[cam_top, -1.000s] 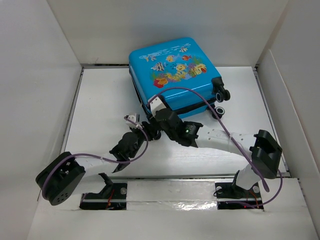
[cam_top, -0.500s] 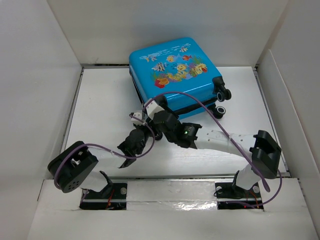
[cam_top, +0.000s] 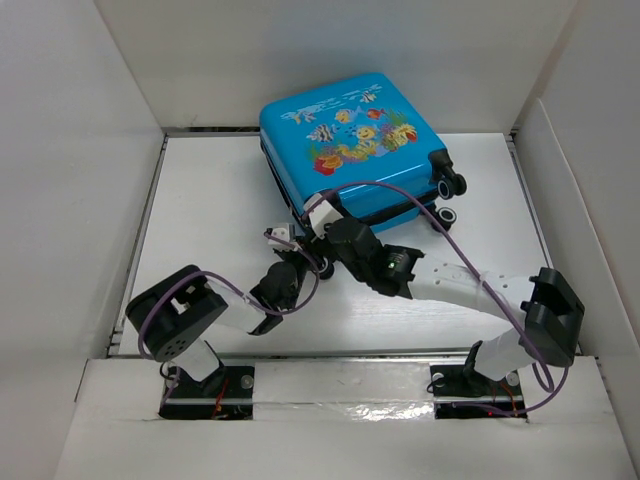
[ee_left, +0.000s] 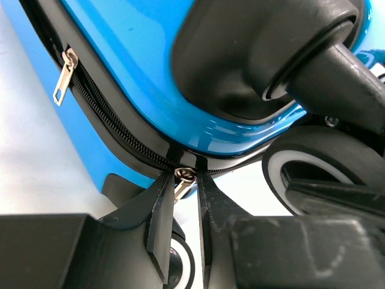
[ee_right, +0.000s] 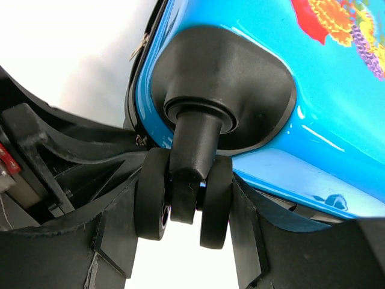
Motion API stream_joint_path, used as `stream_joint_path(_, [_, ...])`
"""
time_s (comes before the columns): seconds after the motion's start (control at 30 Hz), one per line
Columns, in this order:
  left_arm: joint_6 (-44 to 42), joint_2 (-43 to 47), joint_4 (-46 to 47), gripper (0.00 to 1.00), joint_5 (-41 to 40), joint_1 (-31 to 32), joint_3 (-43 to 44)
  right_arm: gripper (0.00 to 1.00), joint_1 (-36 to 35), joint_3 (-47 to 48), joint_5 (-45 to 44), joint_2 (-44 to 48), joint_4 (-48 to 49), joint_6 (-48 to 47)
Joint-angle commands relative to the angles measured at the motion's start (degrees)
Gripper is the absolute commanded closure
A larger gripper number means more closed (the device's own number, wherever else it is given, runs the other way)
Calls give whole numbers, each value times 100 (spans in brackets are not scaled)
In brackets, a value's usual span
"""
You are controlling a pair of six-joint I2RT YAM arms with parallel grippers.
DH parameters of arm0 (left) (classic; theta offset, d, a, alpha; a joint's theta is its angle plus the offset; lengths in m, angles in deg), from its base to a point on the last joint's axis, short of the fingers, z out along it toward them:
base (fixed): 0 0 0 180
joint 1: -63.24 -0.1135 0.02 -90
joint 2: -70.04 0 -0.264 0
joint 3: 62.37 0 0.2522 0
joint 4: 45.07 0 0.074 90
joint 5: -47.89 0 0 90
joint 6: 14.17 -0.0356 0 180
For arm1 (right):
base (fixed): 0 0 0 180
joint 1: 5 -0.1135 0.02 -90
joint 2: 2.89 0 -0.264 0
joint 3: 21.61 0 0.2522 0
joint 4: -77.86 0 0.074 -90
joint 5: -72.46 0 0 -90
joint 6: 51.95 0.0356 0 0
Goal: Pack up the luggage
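The luggage [cam_top: 345, 135], a bright-blue suitcase with a fish print, lies closed at the back of the table. My left gripper [cam_top: 298, 256] is at its near-left corner. In the left wrist view the gripper [ee_left: 185, 180] is shut on a silver zipper pull [ee_left: 182, 185] on the black zipper [ee_left: 120, 129]. My right gripper [cam_top: 315, 218] is at the same corner. In the right wrist view it [ee_right: 183, 180] is shut on the black double wheel [ee_right: 153, 195] under the blue shell [ee_right: 337, 144].
A second zipper pull [ee_left: 64, 75] hangs further along the zipper. Two more wheels [cam_top: 455, 185] stick out at the suitcase's right side. White walls [cam_top: 80, 150] box in the table on the left, back and right.
The left arm's elbow swung right and its gripper moved up to the suitcase corner. The right arm's elbow shifted slightly right, and the suitcase shifted slightly right and back.
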Motion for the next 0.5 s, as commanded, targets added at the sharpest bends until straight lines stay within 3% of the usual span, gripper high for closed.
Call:
stream_joint_path(0.0, [-14,-329,754,89,-90,-128,523,100,-376,94,1176,593,604,90])
stream_joint_path(0.03, [-66,-338,719,100,-108,-128,532,100,-376,42,1133,619,621,99])
stream_joint_path(0.3, [-585,232,122,100,-362,-128,94,100,-121,-274,1141,865,595,196])
stream_joint_path(0.47, [-761,1058,-519,100,-222,-401,-433,100,-60,-582,1360,1234,455,125])
